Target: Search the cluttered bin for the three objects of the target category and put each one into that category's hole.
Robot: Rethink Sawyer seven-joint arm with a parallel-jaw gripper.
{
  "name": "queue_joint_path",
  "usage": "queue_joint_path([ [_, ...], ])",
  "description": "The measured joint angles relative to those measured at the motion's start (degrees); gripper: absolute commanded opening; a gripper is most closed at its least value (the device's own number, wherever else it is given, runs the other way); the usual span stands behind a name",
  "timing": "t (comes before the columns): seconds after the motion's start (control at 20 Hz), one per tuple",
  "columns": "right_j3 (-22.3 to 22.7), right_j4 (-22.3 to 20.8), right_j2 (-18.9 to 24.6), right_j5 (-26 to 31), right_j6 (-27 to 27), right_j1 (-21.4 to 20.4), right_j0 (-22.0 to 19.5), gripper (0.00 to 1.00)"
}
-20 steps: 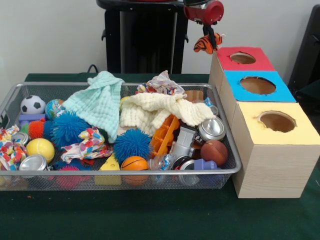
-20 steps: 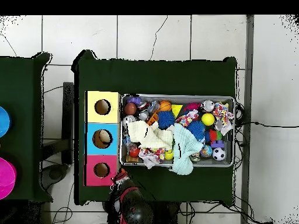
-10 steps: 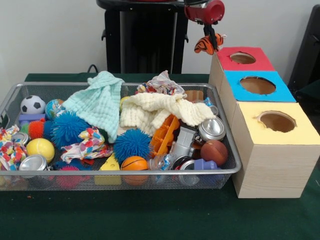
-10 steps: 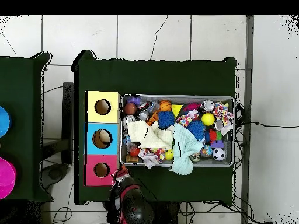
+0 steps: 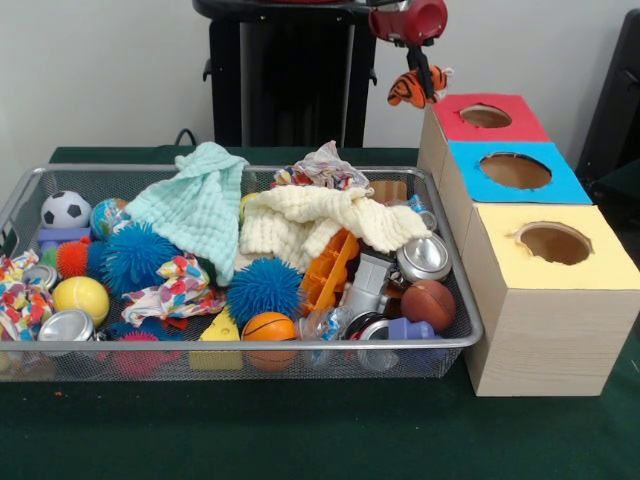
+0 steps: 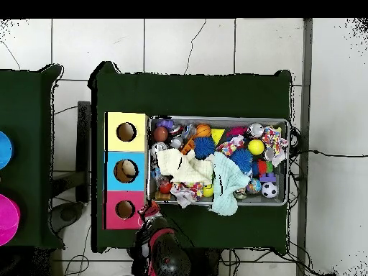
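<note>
Hand [image 5: 424,72] grips one tiger toy [image 5: 412,87], seemingly.

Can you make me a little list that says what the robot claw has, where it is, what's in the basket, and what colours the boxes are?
claw: the black claw is shut on a small orange and black striped plush tiger toy
where: in the air, beside the red-topped box's hole, not over it yet
boxes: red-topped, blue-topped box and yellow-topped box in a row, each with a round hole
basket: silver wire mesh bin full of balls, cloths and cans
on top: mint green cloth, cream knitted cloth
</note>
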Motion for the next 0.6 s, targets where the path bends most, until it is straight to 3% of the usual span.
queue_joint_path([
  [0.6,-2.06,6.07,1.89,-0.01,0.01,-0.84,2.02,0.0],
])
